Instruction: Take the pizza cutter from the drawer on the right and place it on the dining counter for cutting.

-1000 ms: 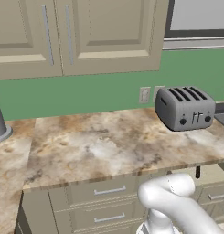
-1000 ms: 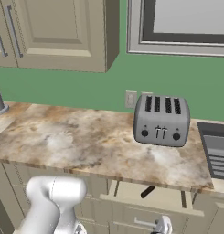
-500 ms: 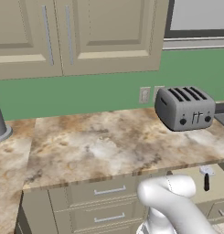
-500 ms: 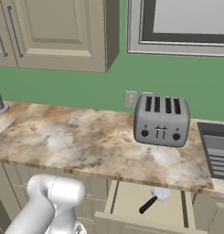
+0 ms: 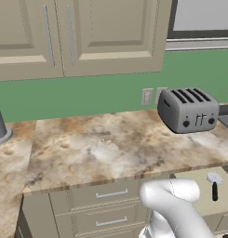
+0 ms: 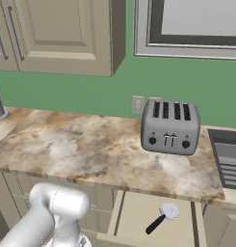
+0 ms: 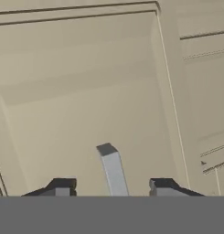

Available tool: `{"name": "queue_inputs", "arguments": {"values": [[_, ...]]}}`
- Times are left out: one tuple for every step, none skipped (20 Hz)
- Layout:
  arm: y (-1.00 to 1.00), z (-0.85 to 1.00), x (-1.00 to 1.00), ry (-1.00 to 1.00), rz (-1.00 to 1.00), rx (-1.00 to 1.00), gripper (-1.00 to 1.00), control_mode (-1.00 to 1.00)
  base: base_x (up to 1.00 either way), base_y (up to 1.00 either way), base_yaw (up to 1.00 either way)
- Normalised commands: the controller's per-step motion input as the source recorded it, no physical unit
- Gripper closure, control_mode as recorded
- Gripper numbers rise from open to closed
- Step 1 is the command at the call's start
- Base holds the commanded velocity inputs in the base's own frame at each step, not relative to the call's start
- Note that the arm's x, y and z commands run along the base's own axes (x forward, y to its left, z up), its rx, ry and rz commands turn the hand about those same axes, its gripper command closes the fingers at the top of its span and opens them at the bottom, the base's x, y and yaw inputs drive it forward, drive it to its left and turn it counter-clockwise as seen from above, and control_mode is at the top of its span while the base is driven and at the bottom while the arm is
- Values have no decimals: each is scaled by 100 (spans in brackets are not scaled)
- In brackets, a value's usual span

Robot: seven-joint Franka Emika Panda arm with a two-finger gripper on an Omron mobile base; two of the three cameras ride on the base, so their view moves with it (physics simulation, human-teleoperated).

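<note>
The narrow beige drawer point(image 6: 136, 219) stands pulled out under the marbled worktop, at the lower right of both base views. Inside it lies the pizza cutter point(image 6: 162, 218), pale wheel toward the back and black handle toward the front; the left base view shows the pizza cutter point(image 5: 214, 185) beside my white arm. In the hand view my gripper point(image 7: 112, 186) is open, close against the drawer's raised-panel front point(image 7: 86, 91). The silver bar handle point(image 7: 113, 171) stands between the two widely spread fingertips. The dining counter is out of view.
A silver four-slot toaster point(image 5: 187, 109) sits on the marbled worktop point(image 5: 97, 148) against the green backsplash, above the drawer. Wider beige drawers point(image 5: 106, 195) lie to the left. A sink edge point(image 6: 228, 159) is at the right. Wall cabinets hang overhead.
The drawer has slid steadily outward from under the worktop, uncovering the pizza cutter inside. The arm has drawn back with it.
</note>
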Motion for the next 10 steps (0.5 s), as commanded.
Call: {"name": "queue_inputs", "arguments": {"values": [[0,49,-45,-12,0,0,-100,-100,0,0,0],[0,59,-42,-13,0,0,-100,-100,0,0,0],[0,60,-41,-13,0,0,-100,-100,0,0,0],[0,69,-40,-14,0,0,-100,-100,0,0,0],[0,76,-43,-15,0,0,-100,-100,0,0,0],[0,81,-44,-16,0,0,-100,-100,0,0,0],[0,85,-47,-18,0,0,-100,-100,0,0,0],[0,90,-48,-20,0,-1,-100,-100,0,0,0],[0,96,-52,-21,0,0,-100,-100,0,0,0],[0,99,-54,-18,0,0,-100,-100,0,0,0]]}}
